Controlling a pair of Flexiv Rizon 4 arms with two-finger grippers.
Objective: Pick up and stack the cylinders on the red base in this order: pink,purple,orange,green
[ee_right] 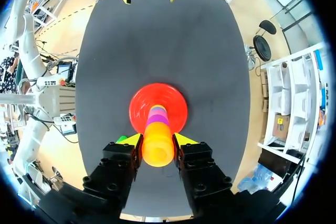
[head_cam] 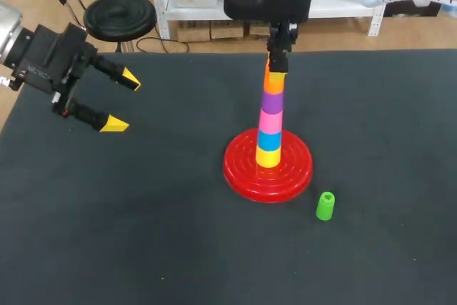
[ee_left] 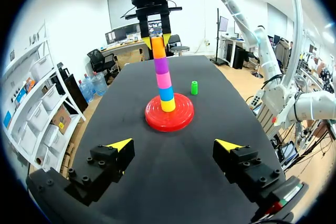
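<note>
The red base (head_cam: 235, 169) stands mid-table with a post of cylinders on it: yellow (head_cam: 268, 156) lowest, then blue (head_cam: 269, 138), pink (head_cam: 270, 118), purple (head_cam: 273, 99) and orange (head_cam: 274, 80) on top. My right gripper (head_cam: 278, 62) comes straight down over the stack and is shut on the orange cylinder (ee_right: 158, 148), one finger on each side. The green cylinder (head_cam: 325, 206) stands upright on the table just front-right of the base. My left gripper (head_cam: 121, 101) hovers open and empty at the far left, facing the stack (ee_left: 164, 80).
The dark table mat (head_cam: 143, 233) spreads around the base. The green cylinder (ee_left: 194, 87) sits close beside the base rim (ee_left: 169, 120). My left gripper (ee_left: 176, 144) has bare mat between its fingers.
</note>
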